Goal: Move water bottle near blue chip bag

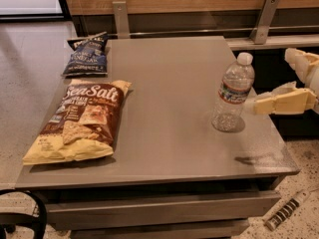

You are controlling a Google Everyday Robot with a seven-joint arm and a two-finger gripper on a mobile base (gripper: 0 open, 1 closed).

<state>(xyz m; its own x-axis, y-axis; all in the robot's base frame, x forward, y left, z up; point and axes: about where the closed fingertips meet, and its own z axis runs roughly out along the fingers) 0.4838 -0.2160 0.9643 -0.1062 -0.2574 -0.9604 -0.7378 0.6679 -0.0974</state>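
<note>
Grey table [169,118], water bottle [233,96] near right edge, claw [260,105] beside it, wide open, blue chip bag [87,57] far-left corner.

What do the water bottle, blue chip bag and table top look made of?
Water bottle: clear ribbed plastic, see-through, white cap. Blue chip bag: crinkled glossy film, probably plastic or foil. Table: smooth matte-grey top with faint reflections; laminate or metal, unclear. The gripper hangs just right of the bottle.

we see our gripper [273,81] at right edge, cream fingers [279,102] pointing left, spread apart, nearer finger level and reaching further left, arm out of view
</note>
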